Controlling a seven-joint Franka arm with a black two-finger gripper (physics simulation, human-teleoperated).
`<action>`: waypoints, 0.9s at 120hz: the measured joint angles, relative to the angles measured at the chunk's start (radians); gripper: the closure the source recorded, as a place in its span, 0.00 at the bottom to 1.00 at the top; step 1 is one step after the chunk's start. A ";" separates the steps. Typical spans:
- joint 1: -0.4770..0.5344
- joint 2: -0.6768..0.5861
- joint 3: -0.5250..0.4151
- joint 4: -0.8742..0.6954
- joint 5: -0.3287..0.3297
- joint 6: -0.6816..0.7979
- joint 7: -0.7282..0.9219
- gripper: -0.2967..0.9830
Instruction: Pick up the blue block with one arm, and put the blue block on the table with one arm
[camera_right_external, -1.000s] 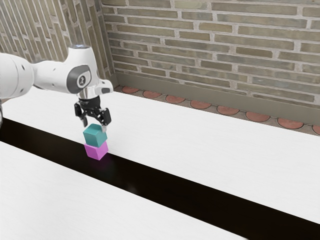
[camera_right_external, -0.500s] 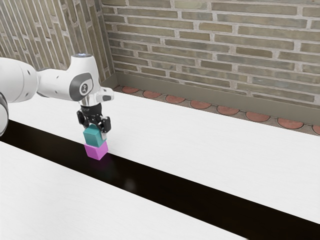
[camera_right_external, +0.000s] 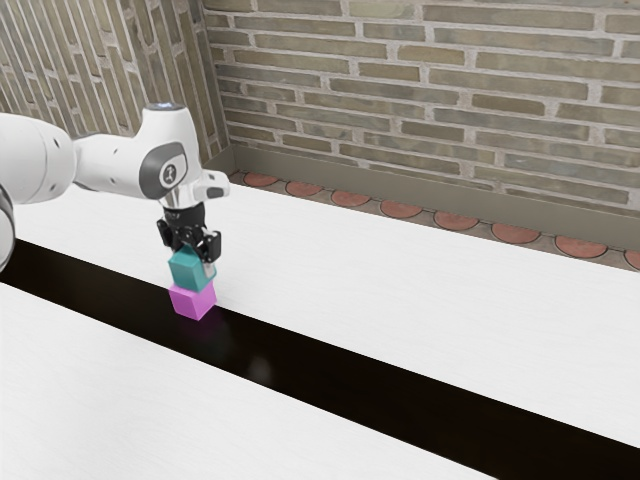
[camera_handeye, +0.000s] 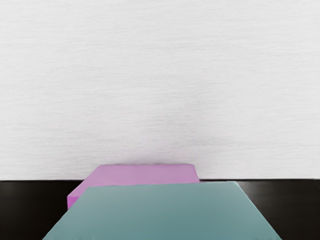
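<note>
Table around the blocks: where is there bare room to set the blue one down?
Bare: toward the exterior view's right, the white tabletop on both sides of the dark strip, and the strip itself. Crowded: at the pink block, with the blue block and gripper above.

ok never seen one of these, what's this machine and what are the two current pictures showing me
The white machine is a robot arm that grasps with two black fingers. The exterior view is taken from the arm's side, the wrist view from a camera on its hand. A pink block stands on the white table, which has a dark strip running across it. Above it, the fingers hold a teal block; whether the blocks touch, I can't tell.
</note>
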 joint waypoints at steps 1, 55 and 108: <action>0.000 -0.002 -0.002 0.000 0.000 0.000 0.000 0.45; -0.100 0.163 -0.119 0.069 0.010 0.002 -0.008 0.40; -0.091 -0.366 -0.197 0.066 -0.002 -0.251 0.130 0.25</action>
